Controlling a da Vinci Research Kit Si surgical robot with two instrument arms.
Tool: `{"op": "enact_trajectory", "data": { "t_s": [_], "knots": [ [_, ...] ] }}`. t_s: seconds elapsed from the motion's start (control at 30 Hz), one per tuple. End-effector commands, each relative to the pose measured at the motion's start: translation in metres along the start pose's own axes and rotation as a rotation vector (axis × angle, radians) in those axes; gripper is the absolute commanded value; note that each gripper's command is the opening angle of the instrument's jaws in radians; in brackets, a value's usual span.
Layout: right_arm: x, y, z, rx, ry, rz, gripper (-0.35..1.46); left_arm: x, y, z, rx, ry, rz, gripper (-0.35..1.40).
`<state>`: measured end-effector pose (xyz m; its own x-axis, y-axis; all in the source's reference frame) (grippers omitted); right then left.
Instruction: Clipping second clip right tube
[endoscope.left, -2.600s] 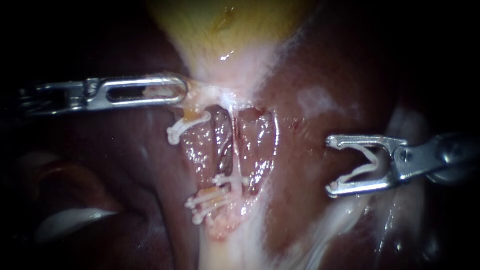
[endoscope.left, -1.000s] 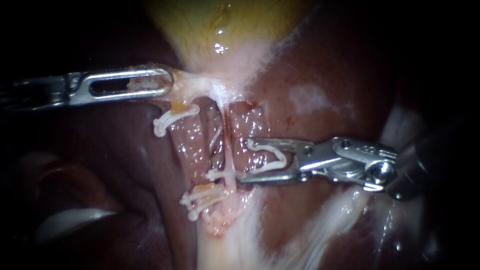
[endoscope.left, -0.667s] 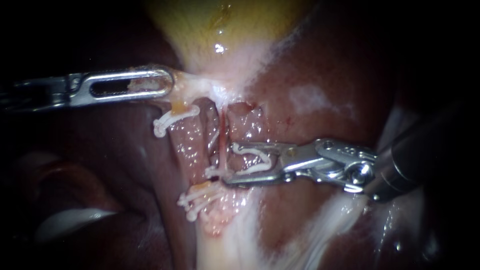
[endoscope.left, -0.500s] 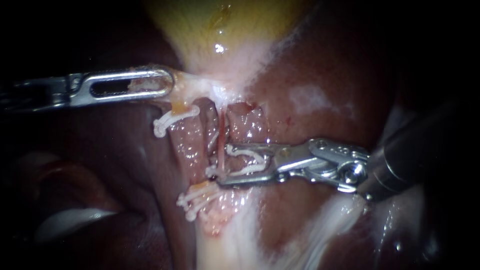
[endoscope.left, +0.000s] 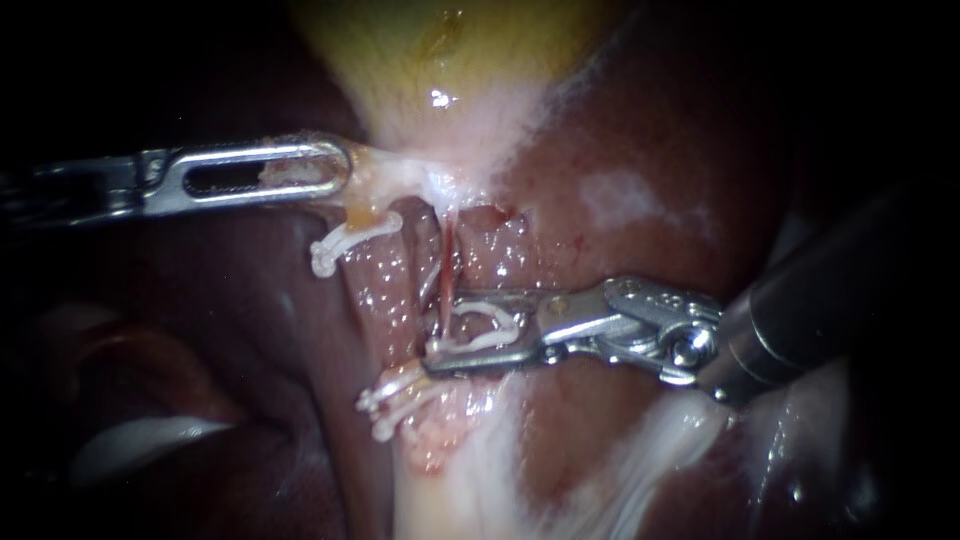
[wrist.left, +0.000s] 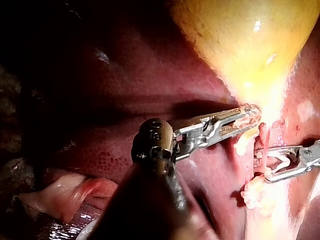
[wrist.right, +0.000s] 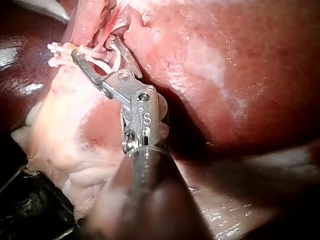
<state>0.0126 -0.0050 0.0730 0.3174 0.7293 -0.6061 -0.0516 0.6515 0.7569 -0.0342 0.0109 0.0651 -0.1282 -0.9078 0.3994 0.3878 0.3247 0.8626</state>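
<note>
My right instrument (endoscope.left: 437, 330) comes in from the right with a white clip (endoscope.left: 482, 325) held between its jaws. The jaws straddle the thin reddish right tube (endoscope.left: 447, 250), just above a white clip (endoscope.left: 436, 348) that sits on that tube. In the right wrist view the right instrument (wrist.right: 97, 50) shows the same clip around the strand. My left instrument (endoscope.left: 335, 175) is shut on pale tissue at the neck of the yellow gallbladder (endoscope.left: 450, 60) and holds it to the left; the left instrument (wrist.left: 245, 117) shows this in its wrist view too.
The left tube (endoscope.left: 385, 290) carries one white clip (endoscope.left: 350, 238) high up and two clips (endoscope.left: 395, 400) lower down. Dark red liver (endoscope.left: 640, 200) lies around the tubes. White fatty tissue (endoscope.left: 640, 450) runs below the right instrument.
My right instrument has moved left from open liver to the right tube, and its jaws have narrowed around the clip. The left instrument has drawn the gallbladder neck slightly left.
</note>
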Motion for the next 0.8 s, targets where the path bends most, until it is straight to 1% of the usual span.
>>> {"op": "enact_trajectory", "data": {
  "t_s": [0.03, 0.13, 0.3, 0.6, 0.8],
  "knots": [
    [0.0000, 0.0000, 0.0000, 0.003, 0.003, 0.003, 0.47, 0.0000, 0.0000, 0.0000, 0.000, 0.000, 0.000, -0.35],
    [0.0000, -0.0002, 0.0000, 0.018, 0.013, 0.013, 0.48, 0.0000, 0.0000, 0.0000, 0.000, 0.000, 0.000, -0.35],
    [0.0002, -0.0005, -0.0009, 0.048, 0.013, 0.012, 0.48, 0.0001, 0.0000, 0.0000, 0.000, 0.000, 0.000, -0.35],
    [0.0009, -0.0010, -0.0024, 0.065, 0.009, 0.026, 0.49, 0.0001, -0.0001, 0.0000, 0.000, 0.000, 0.000, -0.35],
    [0.0012, -0.0013, -0.0028, 0.089, 0.023, 0.057, 0.49, 0.0001, -0.0001, 0.0000, 0.000, 0.000, 0.000, -0.35]
  ]
}}
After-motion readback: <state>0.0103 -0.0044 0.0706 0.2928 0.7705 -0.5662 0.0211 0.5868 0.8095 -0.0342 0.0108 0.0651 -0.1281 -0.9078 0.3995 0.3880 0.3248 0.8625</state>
